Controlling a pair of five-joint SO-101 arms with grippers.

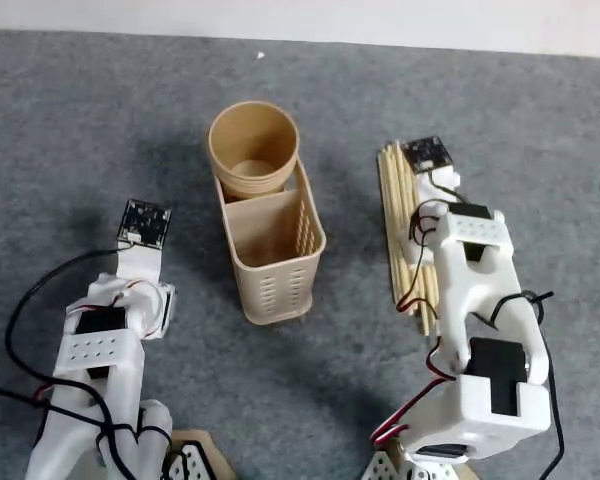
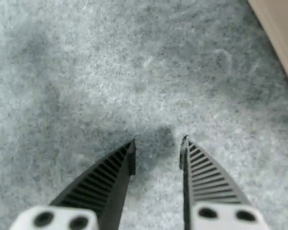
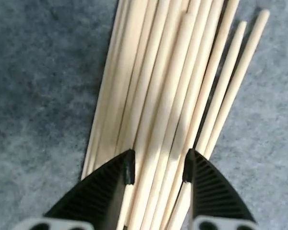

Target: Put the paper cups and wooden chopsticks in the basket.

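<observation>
**Entry 1: basket** (image 1: 280, 292). It stands upright on the grey mat (image 1: 100, 120) and has two compartments. The far one holds the stacked paper cups (image 1: 253, 150). I take the near one, open at the top, to be the slot for the sticks.

**Entry 2: chopsticks** (image 3: 173, 86). A loose, slightly fanned bundle lies flat on the mat to the right of the basket. It runs roughly along the basket's long side, near it but apart from it.

**Entry 3: right gripper** (image 3: 156, 167). It is on the basket's right, directly over the bundle. The jaws are spread, with several sticks lying between the tips and others outside them.

**Entry 4: left gripper** (image 2: 158, 153). It is on the basket's left, with the jaws spread over bare mat and holding nothing.

**Hazards, as I judge them:**
- **Partial grab.** The fan is wider than the jaw opening, so if I close here I take only the middle sticks. The outer ones would be left behind or nudged into rolling.
- **Slipping.** The sticks are round and smooth and stacked on each other, so some may slide out during the lift.
- **Drooping.** If the pinch lands away from the bundle's middle, the long ends sag or swing.
- **Collision.** A sagging end can catch the basket's rim, tip the light basket, or knock the cups.
- **Snagging.** If I drive the tips too low, they dig into the mat.
</observation>
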